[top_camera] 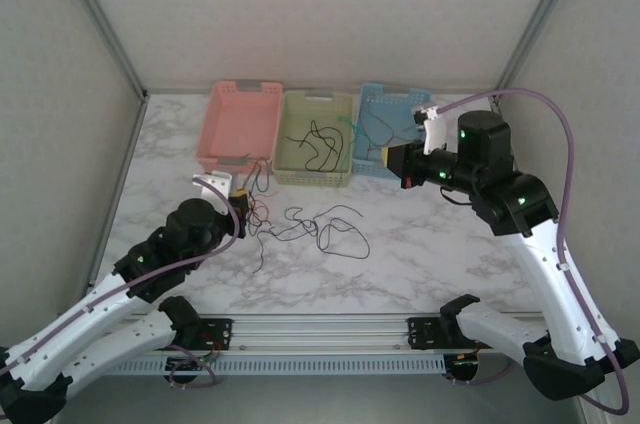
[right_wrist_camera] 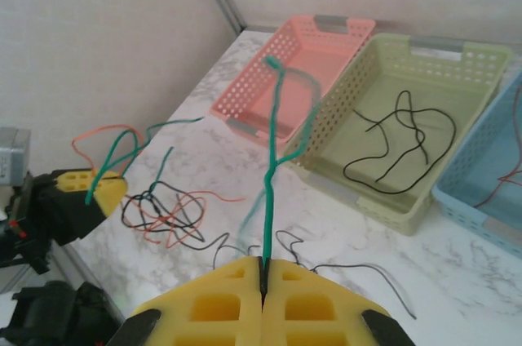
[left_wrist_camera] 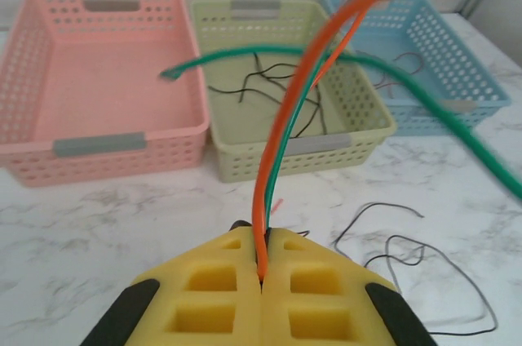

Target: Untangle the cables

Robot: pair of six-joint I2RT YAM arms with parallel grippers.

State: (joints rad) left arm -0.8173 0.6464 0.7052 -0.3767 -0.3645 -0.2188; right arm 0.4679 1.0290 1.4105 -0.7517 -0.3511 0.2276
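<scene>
Item: cables [top_camera: 304,228], thin black, orange and green wires; tangled heap mid-surface, towards far edge; loose strands inside green basket [top_camera: 312,180] and blue basket [top_camera: 385,94].

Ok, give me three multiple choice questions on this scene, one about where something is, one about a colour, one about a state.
1. Which basket stands in the middle? A pink, B green basket, C blue.
2. The right claw pinches a cable of what colour? A black, B orange, C green.
3. The left claw is: A wide open, B shut on orange and green cables, C shut on nothing.
Answers: 1 B, it has a basket on either side; 2 C, it shows green in the right wrist view; 3 B, both run out from between its closed halves.
</scene>
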